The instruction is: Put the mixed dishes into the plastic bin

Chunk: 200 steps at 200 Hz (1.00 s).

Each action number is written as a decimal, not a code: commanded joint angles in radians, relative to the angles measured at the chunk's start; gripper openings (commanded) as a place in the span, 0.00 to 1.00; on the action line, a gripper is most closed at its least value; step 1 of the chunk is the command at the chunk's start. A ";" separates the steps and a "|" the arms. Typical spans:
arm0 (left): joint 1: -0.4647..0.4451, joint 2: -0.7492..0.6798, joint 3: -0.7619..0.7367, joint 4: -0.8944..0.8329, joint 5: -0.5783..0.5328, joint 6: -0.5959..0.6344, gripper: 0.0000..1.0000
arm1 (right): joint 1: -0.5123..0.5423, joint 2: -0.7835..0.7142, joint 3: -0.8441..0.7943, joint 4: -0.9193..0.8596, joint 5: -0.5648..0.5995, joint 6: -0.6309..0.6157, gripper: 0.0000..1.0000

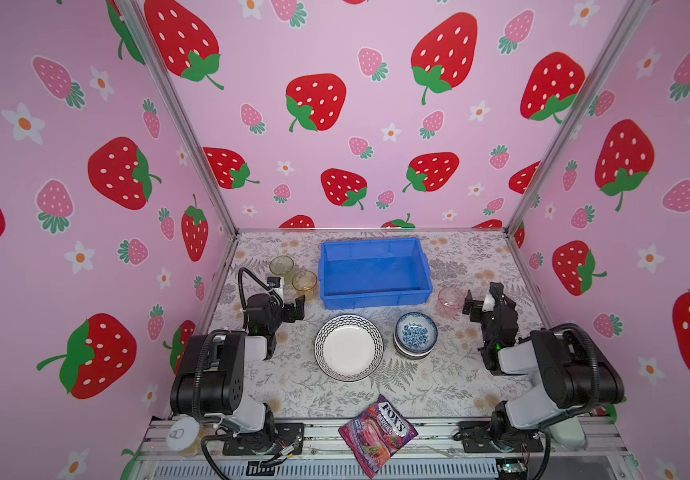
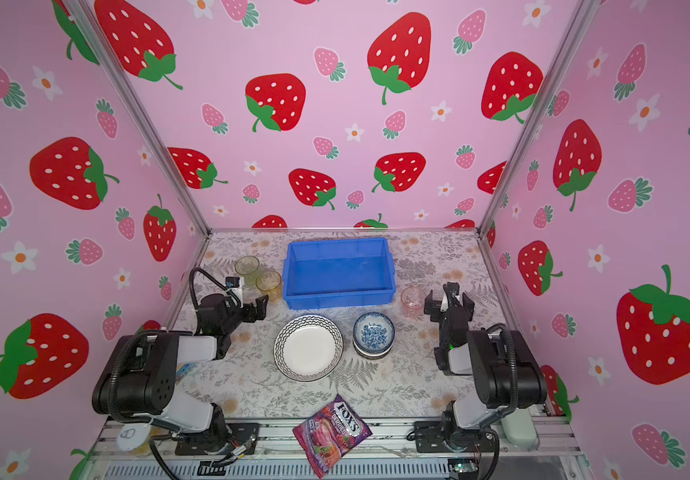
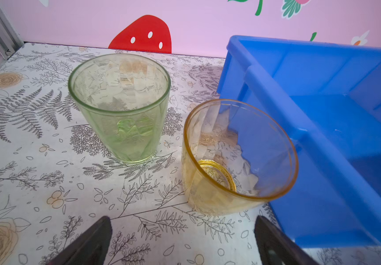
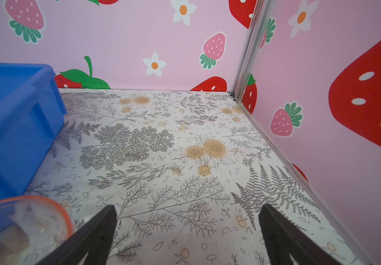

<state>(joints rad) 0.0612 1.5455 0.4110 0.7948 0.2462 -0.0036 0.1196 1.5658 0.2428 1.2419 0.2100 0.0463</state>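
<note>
With the back wall taken as 12 o'clock in both top views, the plastic bin (image 1: 374,272) sits at 12 o'clock on the floral counter (image 1: 293,386), long side toward the arms, and every dish stands outside it. At about 10 o'clock the green glass (image 1: 281,266) stands upright near the back left corner. The amber glass (image 1: 305,283) is upright at its 4 o'clock, close against the bin's left wall, though whether it touches the wall cannot be told. The left tool (image 3: 182,220) hovers just short of the amber glass with its fingers spread wide and nothing between them. In the left wrist view the amber glass stands ahead of the gap rather than inside it. The zigzag-rimmed plate (image 1: 348,347) lies flat near the middle of the counter, toward 6 o'clock of the bin. A stack of small bowls (image 1: 416,334), with a blue-patterned one on top, sits just beside the plate at its 3 o'clock. The pink glass (image 1: 451,301) stands upright at about 2 o'clock, off the bin's front right corner. The right tool (image 4: 187,206) is beside it, jaws spread and gripping nothing. In the right wrist view the pink glass lies outside the gap, next to one finger. A purple candy bag (image 1: 378,436) lies at 6 o'clock, overhanging the counter's front edge onto the metal rail.
</note>
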 commanded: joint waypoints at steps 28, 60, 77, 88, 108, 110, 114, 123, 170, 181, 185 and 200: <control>0.000 0.003 0.026 0.005 -0.001 0.014 0.99 | 0.010 0.007 0.020 0.029 0.005 -0.026 0.99; -0.001 0.004 0.026 0.004 -0.001 0.015 0.99 | 0.012 0.007 0.023 0.022 0.006 -0.029 0.99; 0.000 0.003 0.026 0.005 0.001 0.014 0.99 | 0.011 0.007 0.022 0.023 0.005 -0.028 0.99; 0.000 0.004 0.026 0.004 -0.001 0.015 0.99 | 0.012 0.007 0.021 0.022 0.005 -0.029 0.99; 0.000 0.003 0.026 0.004 -0.001 0.014 0.99 | 0.012 0.006 0.022 0.022 0.004 -0.029 0.99; 0.000 0.003 0.027 0.004 -0.001 0.013 0.99 | 0.012 0.006 0.021 0.022 0.004 -0.029 0.99; 0.000 0.002 0.026 0.003 0.000 0.015 0.99 | 0.012 0.005 0.021 0.022 0.004 -0.029 0.99; -0.001 0.002 0.026 0.005 -0.001 0.014 0.99 | 0.012 0.005 0.022 0.023 0.004 -0.029 0.99; -0.001 0.003 0.026 0.004 0.000 0.014 0.99 | 0.011 0.006 0.020 0.024 0.005 -0.028 0.99; -0.001 0.002 0.027 0.005 0.000 0.015 0.99 | 0.012 0.005 0.020 0.024 0.005 -0.029 0.99; -0.001 0.003 0.026 0.004 0.000 0.014 0.99 | 0.012 0.006 0.020 0.024 0.005 -0.029 0.99; -0.001 0.003 0.026 0.004 -0.001 0.015 0.99 | 0.012 0.005 0.021 0.024 0.006 -0.029 0.99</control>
<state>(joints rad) 0.0612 1.5455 0.4110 0.7948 0.2443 -0.0032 0.1265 1.5658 0.2474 1.2415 0.2096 0.0277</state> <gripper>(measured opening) 0.990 0.992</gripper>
